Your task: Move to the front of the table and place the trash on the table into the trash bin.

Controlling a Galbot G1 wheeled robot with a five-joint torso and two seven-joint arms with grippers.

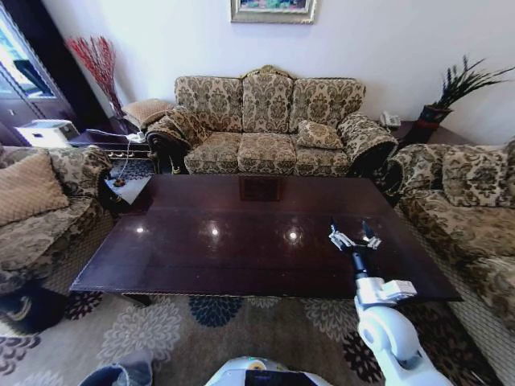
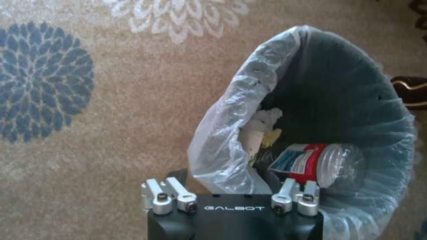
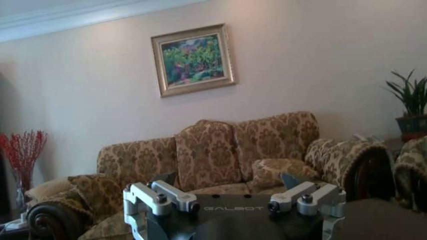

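Since bottle (image 2: 319, 162) and white scraps (image 2: 263, 131) already lie inside trash bin (image 2: 313, 65), left gripper (image 2: 230, 199) hovers above its rim, jaws apart, empty. Right gripper (image 1: 355, 237) over table (image 1: 201, 241) right side, jaws apart, empty. Glossy dark tabletop; floral carpet (image 2: 80, 100) underneath, sofa (image 1: 269, 125) far side.

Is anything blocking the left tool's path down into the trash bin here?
Nothing visible does. The left tool hangs open and empty over the trash bin, whose mouth is unobstructed. A plastic bottle and white paper scraps already lie inside.
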